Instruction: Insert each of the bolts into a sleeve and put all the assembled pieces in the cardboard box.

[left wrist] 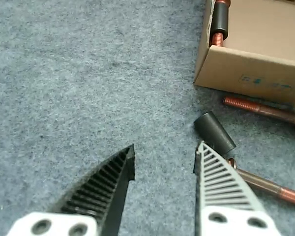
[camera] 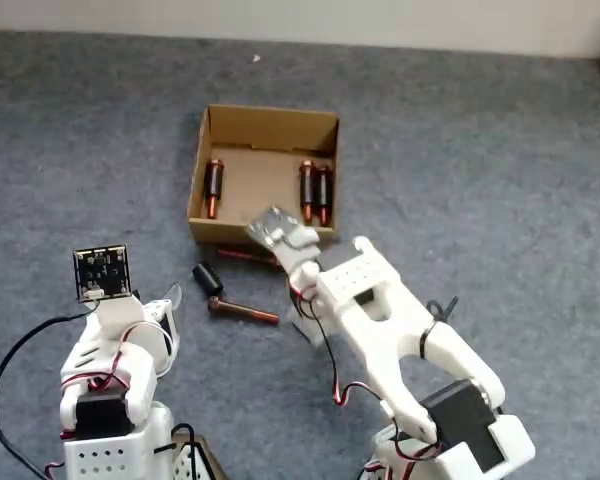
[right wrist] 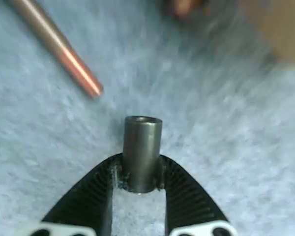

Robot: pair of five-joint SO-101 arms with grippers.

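The left gripper [left wrist: 164,162] hovers over the grey felt tabletop [left wrist: 64,73], jaws apart and empty. Just past it lie a loose black cylindrical sleeve [left wrist: 214,130] and a long copper-coloured bolt [left wrist: 270,186]. The right gripper [right wrist: 140,169] clamps another dark metal sleeve [right wrist: 142,140] near the front wall of the brown cardboard box [camera: 260,175], where a second copper bolt [left wrist: 263,109] lies. Three sleeved bolts [camera: 213,185] rest inside.
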